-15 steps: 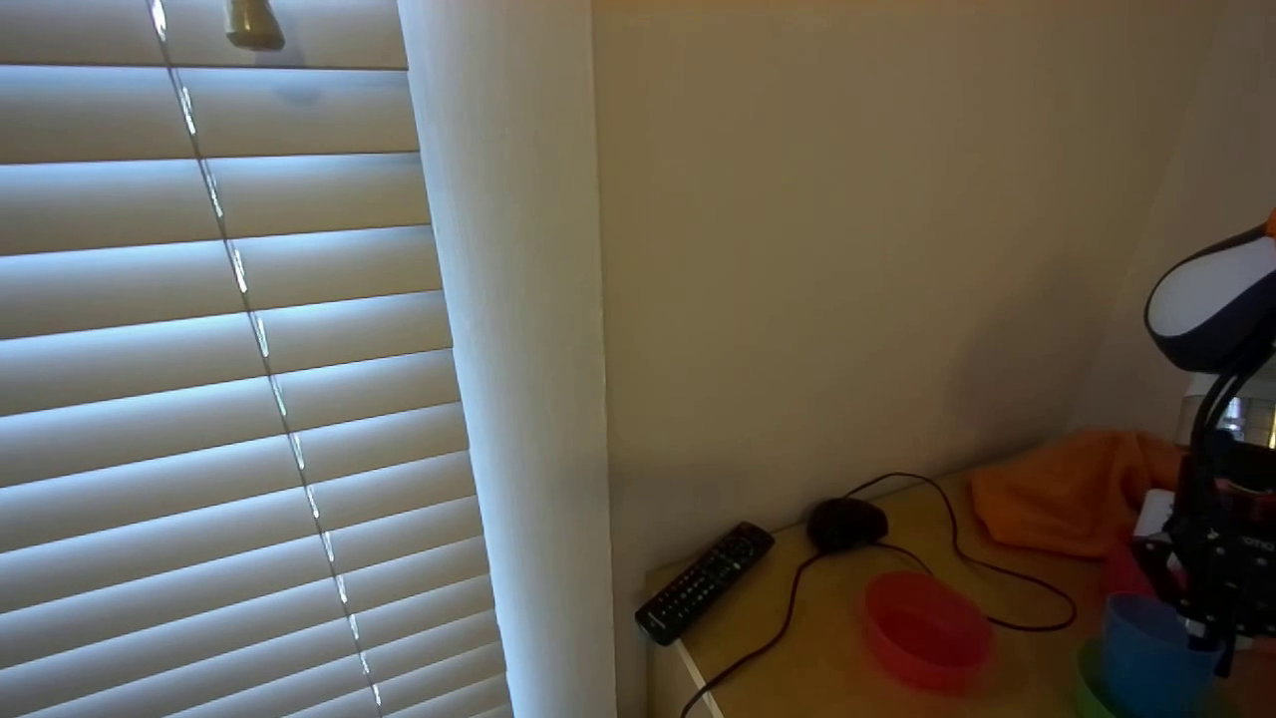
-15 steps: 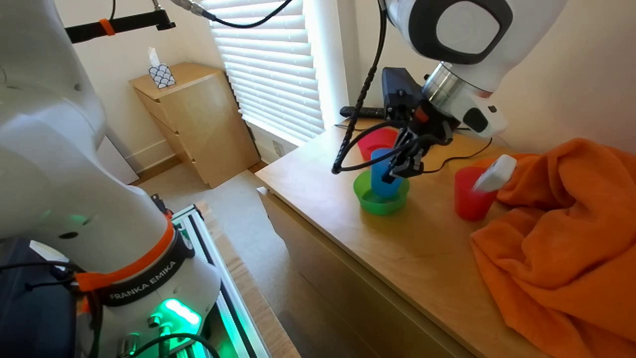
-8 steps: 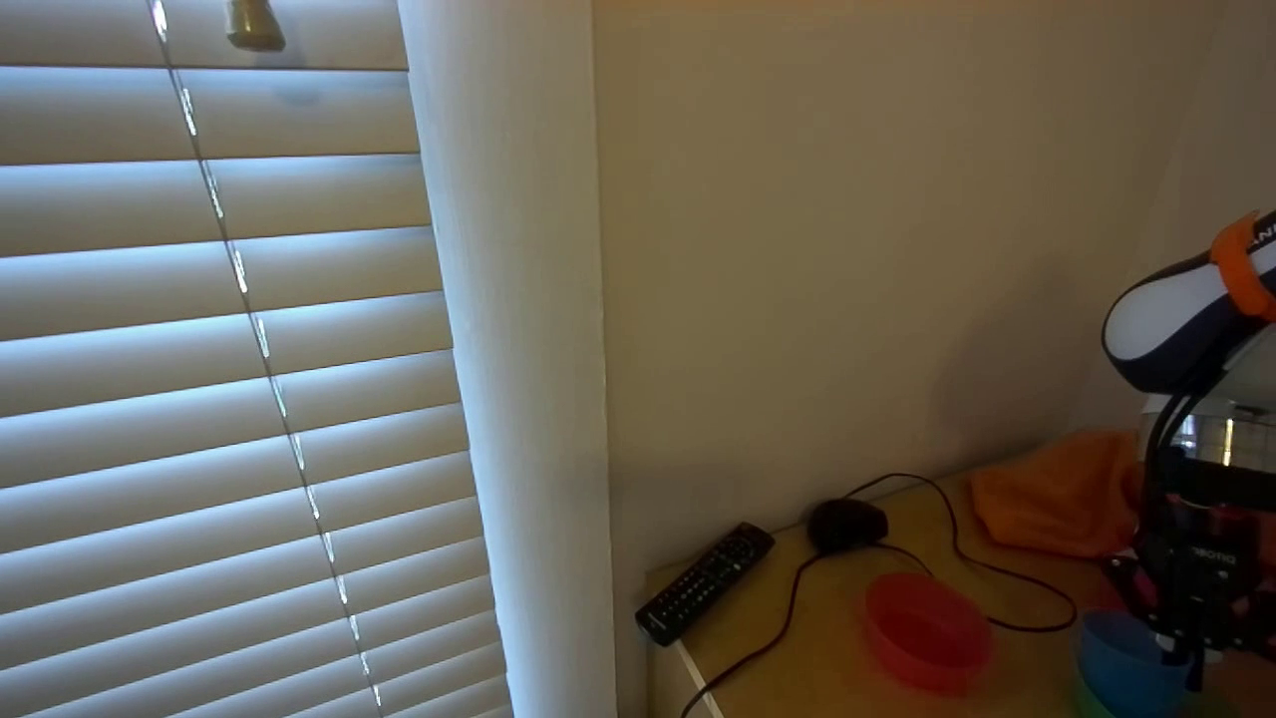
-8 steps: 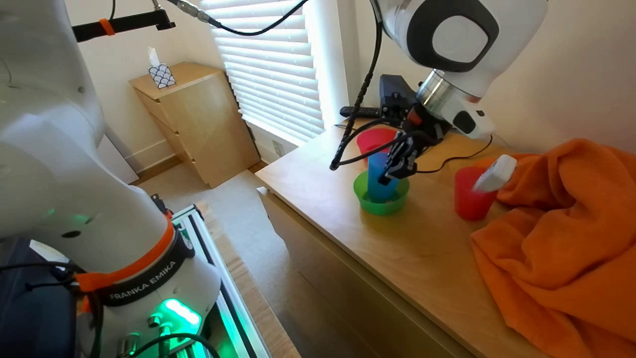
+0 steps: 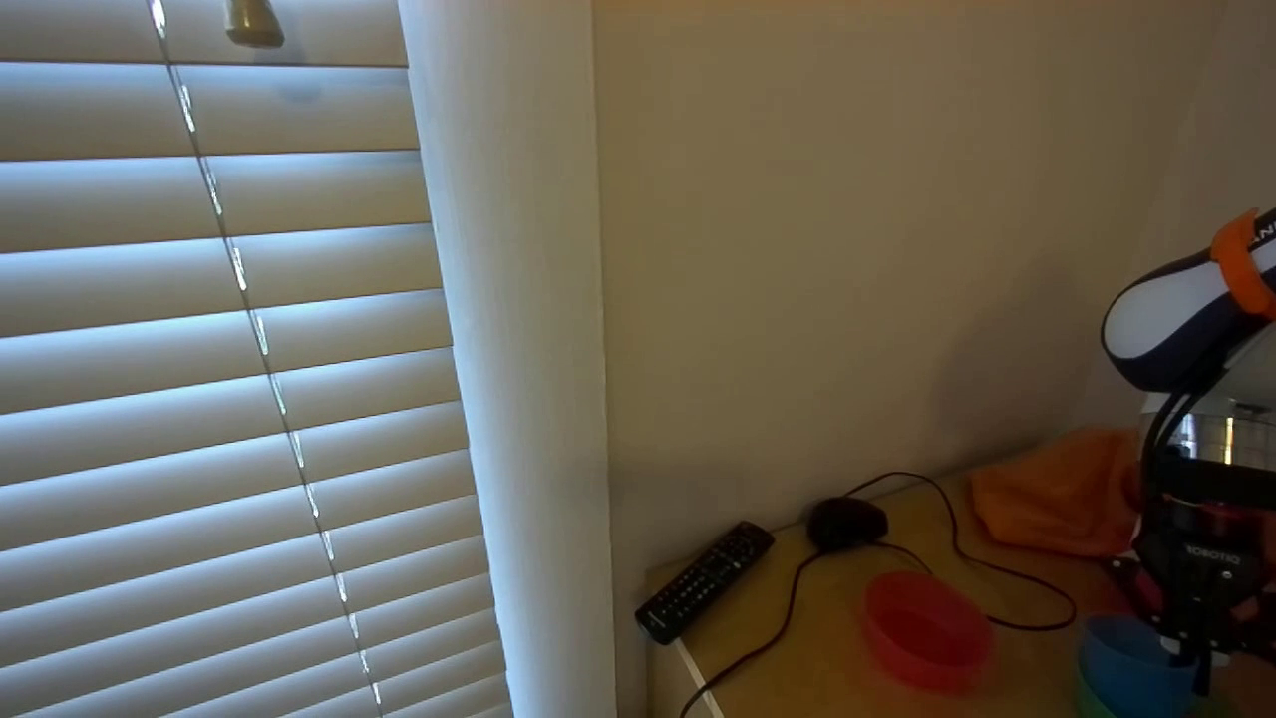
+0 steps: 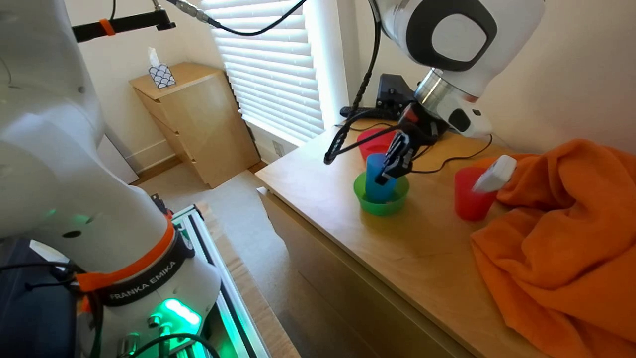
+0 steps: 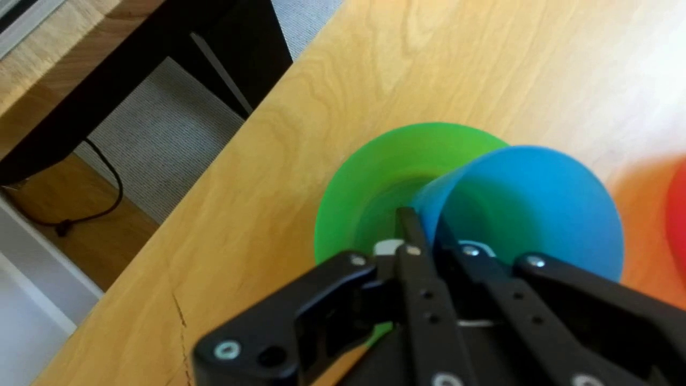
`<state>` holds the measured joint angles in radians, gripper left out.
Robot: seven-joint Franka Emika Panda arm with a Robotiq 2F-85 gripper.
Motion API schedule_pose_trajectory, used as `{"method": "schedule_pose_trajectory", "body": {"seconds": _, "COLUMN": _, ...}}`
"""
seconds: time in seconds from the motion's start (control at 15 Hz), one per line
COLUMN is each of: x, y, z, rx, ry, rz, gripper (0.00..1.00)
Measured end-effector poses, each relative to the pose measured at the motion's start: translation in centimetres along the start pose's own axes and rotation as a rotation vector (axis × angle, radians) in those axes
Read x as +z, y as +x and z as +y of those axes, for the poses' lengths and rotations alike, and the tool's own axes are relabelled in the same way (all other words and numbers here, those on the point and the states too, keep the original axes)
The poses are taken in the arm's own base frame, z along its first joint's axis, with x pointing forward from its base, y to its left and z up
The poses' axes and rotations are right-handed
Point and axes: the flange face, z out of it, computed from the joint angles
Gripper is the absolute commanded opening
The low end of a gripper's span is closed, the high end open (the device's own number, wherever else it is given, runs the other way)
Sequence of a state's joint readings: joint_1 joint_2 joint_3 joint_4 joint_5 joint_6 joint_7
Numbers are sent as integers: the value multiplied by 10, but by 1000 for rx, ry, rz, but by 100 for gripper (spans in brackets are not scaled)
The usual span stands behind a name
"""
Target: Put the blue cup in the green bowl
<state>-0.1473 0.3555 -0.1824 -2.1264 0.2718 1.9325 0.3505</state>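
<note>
The blue cup (image 6: 376, 191) stands inside the green bowl (image 6: 380, 209) on the wooden dresser top. In an exterior view the cup (image 5: 1131, 666) shows at the lower right, and only a strip of the bowl (image 5: 1089, 704) shows. In the wrist view the cup (image 7: 568, 209) leans over toward the bowl's right side, and the bowl (image 7: 343, 198) lies beneath it. My gripper (image 7: 426, 222) is shut on the cup's wall, one finger inside and one outside. The gripper also shows in the exterior views (image 6: 383, 178) (image 5: 1196, 663). Whether the cup's base touches the bowl's floor is hidden.
A pink-red dish (image 5: 927, 630) sits just behind the bowl. A red cup (image 6: 472, 194) with a white object (image 6: 497, 174) in it stands beside an orange cloth (image 6: 561, 238). A remote (image 5: 706, 583) and a black mouse (image 5: 845, 525) with a cable lie near the wall.
My gripper and the blue cup have moved slightly left and down within the bowl in the exterior views, mostly in the first half second. Since then the gripper has tilted a little.
</note>
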Motion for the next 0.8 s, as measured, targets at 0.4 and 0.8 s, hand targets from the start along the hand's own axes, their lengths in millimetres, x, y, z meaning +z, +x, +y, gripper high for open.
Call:
{"method": "schedule_pose_trajectory", "body": {"seconds": 0.4, "x": -6, "y": -10, "z": 7, "rx": 39, "ry": -22, "rz": 9, "gripper": 36}}
{"method": "schedule_pose_trajectory", "body": {"seconds": 0.8, "x": -16, "y": -22, "z": 10, "rx": 31, "ry": -31, "rz": 33, "gripper": 83}}
